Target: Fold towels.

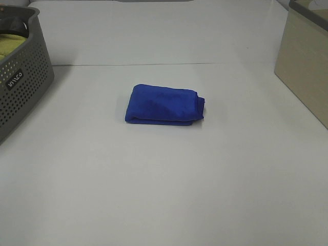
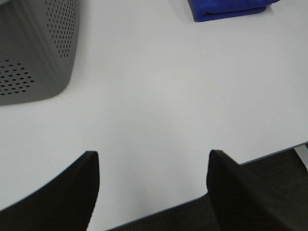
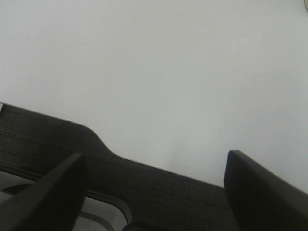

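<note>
Towel (image 1: 163, 105) is lying folded into a thick, compact blue packet near the middle of the white tabletop (image 1: 164, 195), touching nothing else. Its long axis is running left to right across the high view, with the rounded, smooth fold facing left and the layered edges showing along the near side and the right end. Judging by that shape, the folding is looking finished or close to it. The risk from here is the layered right end springing open, since the fuzzy layers are sitting loose and nothing is pressing them down; any further pinch catching only the top layer would be peeling the packet apart instead of moving it whole. Both arms are waiting back at the near edge of the tabletop, well apart from the towel. The left gripper (image 2: 153, 185) is holding its fingers wide with nothing between them, and the right gripper (image 3: 156, 192) is doing the same. A grey perforated basket (image 1: 23, 87) with yellow-green cloth (image 1: 11, 45) inside is standing at far left, and a beige box (image 1: 305, 61) at far right.
</note>
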You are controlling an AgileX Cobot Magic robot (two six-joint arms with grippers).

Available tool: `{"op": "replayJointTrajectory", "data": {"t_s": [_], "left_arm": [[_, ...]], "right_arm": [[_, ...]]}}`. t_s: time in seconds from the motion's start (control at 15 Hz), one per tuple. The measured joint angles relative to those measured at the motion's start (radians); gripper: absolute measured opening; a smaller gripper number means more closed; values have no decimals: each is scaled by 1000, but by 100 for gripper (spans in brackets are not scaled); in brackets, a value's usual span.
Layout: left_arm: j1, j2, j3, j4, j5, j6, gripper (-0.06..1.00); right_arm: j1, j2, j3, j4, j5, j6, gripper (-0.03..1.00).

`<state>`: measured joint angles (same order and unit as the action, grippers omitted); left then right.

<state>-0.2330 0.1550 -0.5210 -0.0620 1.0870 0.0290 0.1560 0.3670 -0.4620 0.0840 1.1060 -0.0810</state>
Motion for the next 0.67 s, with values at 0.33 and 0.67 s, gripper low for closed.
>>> {"op": "replayJointTrajectory", "data": {"t_s": [0.33, 0.67], "left_arm": [[0, 0, 0, -1, -2, 0, 62], [79, 0, 0, -4, -3, 1, 62]], "right_arm": [[0, 0, 0, 0, 0, 0, 76], [-136, -12, 0, 1, 0, -5, 76]]}}
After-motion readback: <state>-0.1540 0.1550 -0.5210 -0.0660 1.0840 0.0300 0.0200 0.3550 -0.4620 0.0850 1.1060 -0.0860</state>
